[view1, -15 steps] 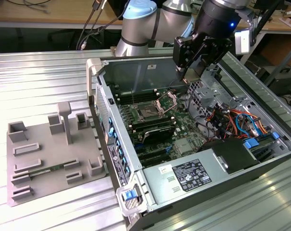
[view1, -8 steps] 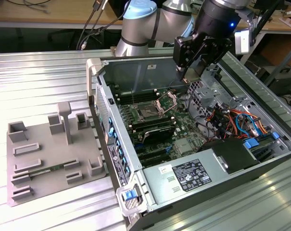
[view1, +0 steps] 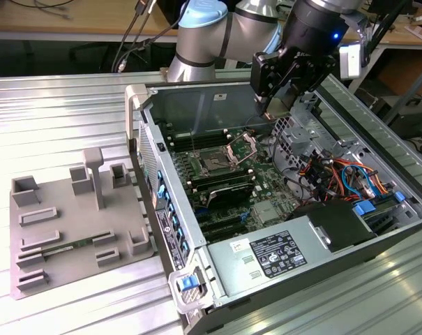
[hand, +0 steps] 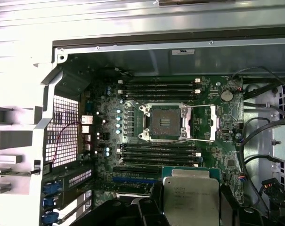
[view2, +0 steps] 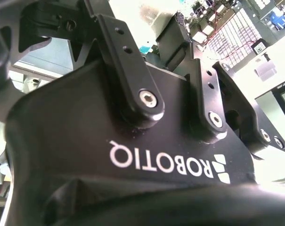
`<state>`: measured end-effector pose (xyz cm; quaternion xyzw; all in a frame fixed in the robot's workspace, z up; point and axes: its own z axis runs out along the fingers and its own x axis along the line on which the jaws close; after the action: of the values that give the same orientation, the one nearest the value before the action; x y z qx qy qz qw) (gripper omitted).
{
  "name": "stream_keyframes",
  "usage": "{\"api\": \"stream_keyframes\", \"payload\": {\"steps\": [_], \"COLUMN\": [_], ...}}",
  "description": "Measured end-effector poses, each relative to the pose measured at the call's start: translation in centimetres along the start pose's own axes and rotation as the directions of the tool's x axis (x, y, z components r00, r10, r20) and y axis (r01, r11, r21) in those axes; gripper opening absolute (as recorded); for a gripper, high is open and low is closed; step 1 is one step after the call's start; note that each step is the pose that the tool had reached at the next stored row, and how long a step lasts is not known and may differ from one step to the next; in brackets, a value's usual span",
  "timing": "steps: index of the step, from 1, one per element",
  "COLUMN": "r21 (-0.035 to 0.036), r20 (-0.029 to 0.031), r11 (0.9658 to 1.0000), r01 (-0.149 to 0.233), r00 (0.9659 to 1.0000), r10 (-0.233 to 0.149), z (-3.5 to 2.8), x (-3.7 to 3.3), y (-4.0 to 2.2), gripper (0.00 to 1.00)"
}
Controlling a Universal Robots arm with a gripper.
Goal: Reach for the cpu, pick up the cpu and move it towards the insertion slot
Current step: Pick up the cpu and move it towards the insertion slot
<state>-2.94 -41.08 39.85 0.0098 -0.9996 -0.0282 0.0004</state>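
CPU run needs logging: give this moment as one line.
gripper: shut on cpu | position: above motherboard | insertion slot: open, empty | cpu: not seated

One cpu shows in the first wrist view, and one insertion slot with its metal bracket swung open. One open computer case and one grey tray lie on the tabletop.

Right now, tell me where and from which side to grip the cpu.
Grip the cpu by two opposite thin edges, coming in square to its flat metal lid. It is a thin square plate, so only the edges offer a pinch. The gripper jaws appear to clamp it this way.
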Motion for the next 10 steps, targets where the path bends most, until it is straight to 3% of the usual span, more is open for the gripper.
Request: {"api": "stream_keyframes", "payload": {"steps": [10], "r21": [0.0000], "r20": [0.0000], "r11": [1.0000], "r01": [0.000], "r00": [1.0000], "r10": [0.000], "z": [0.30], "x": [0.00], "y": [-0.02], "gripper": [0.55]}}
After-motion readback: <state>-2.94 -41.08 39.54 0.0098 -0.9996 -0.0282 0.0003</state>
